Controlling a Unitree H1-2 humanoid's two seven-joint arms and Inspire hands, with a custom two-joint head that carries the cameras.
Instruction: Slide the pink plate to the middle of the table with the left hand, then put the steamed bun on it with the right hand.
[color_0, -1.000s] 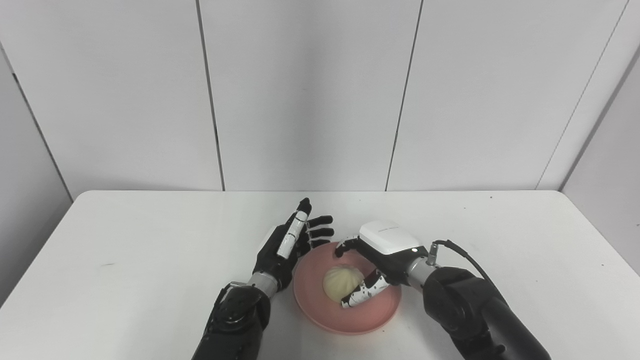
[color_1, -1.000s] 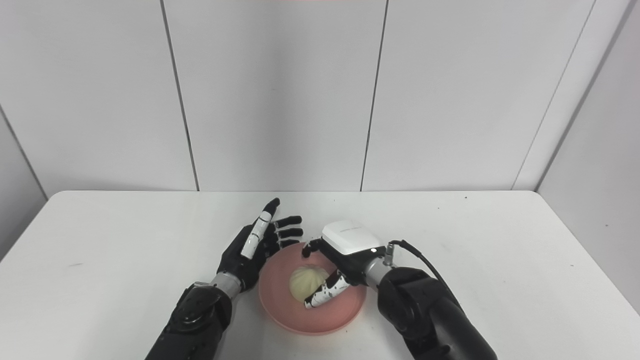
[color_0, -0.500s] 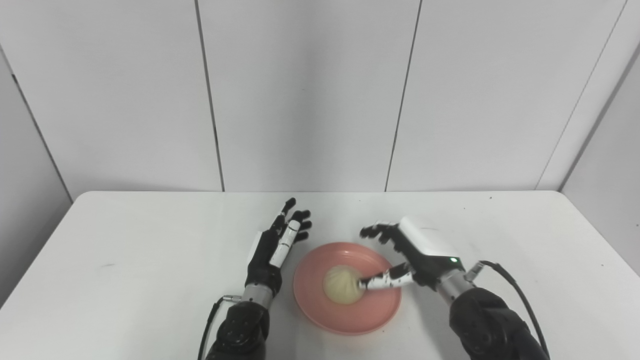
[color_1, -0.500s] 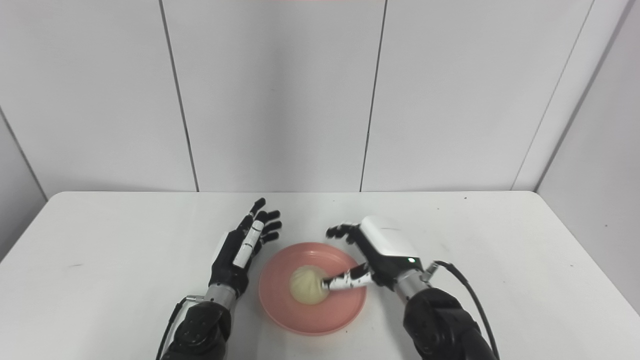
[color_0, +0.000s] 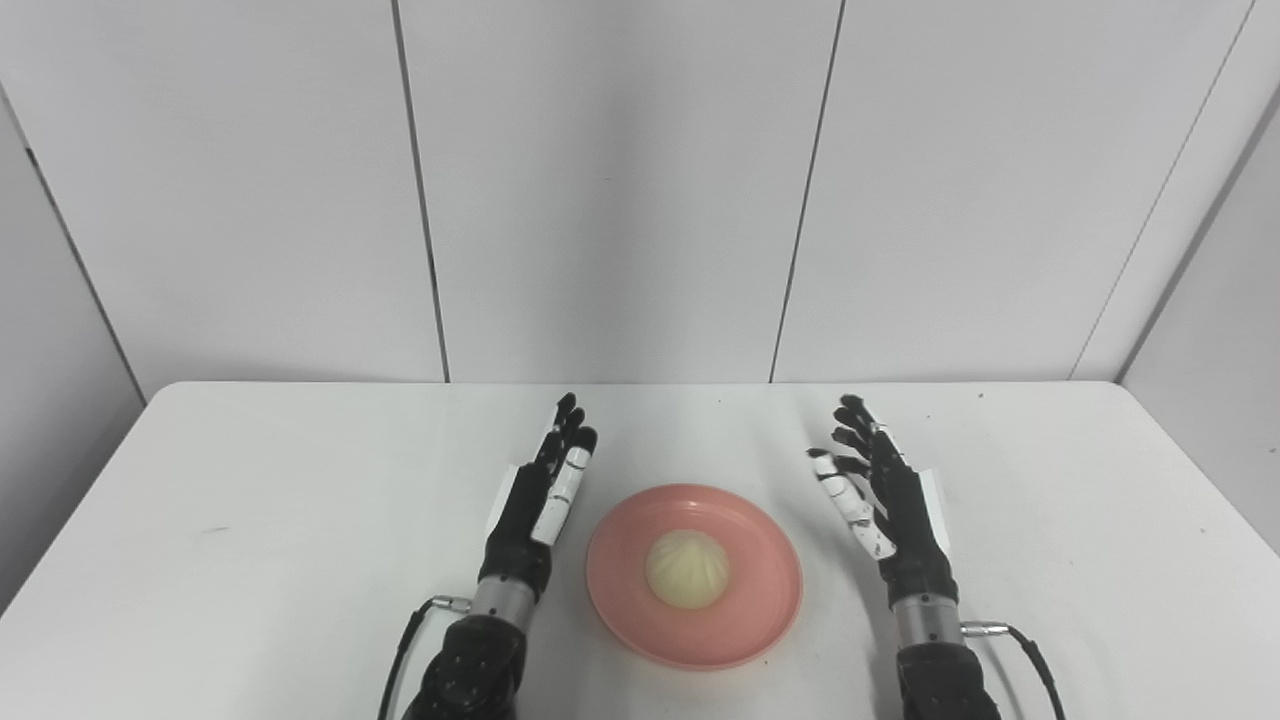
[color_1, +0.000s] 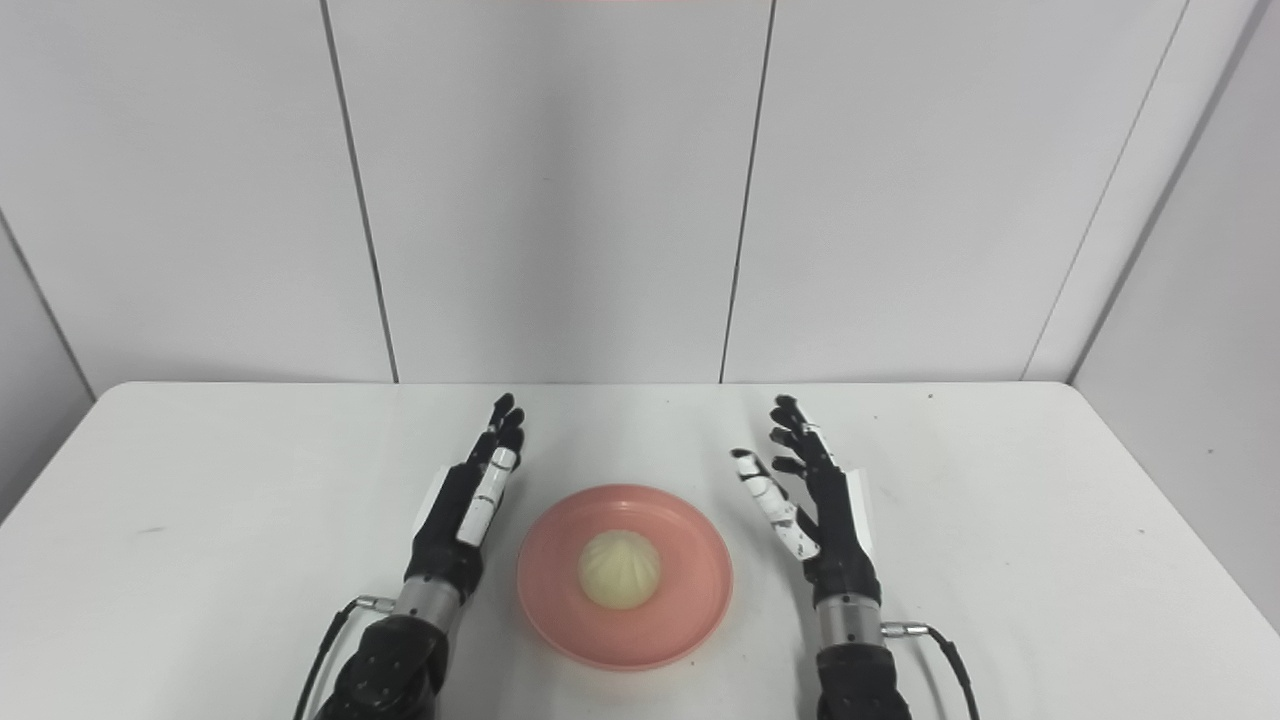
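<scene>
The pink plate (color_0: 693, 575) sits on the white table (color_0: 250, 520) in front of me, near the middle of its width and toward the near edge, and the steamed bun (color_0: 687, 569) rests on it, close to the plate's centre with its pleated top facing up. My left hand (color_0: 540, 495) stands just to the left of the plate, palm turned inward toward it, fingers straight, held close together and pointing away from me toward the wall; it grips nothing and does not touch the rim. My right hand (color_0: 885, 495) stands on the other side of the plate, a little farther from the rim than the left one, also upright on its edge with the palm facing inward. Its fingers (color_1: 795, 440) are spread apart and extended, the thumb (color_1: 775, 510) angled out toward the plate, and it holds nothing. Neither hand is in contact with the bun or the plate; bare table shows between each hand and the pink rim. Both forearms come up from the bottom edge, each with a thin cable (color_0: 1030, 655) looping out at the wrist. Behind the table stand plain pale wall panels (color_0: 610, 190) with dark vertical seams. A few small dark specks mark the tabletop, toward the far side and the right.
</scene>
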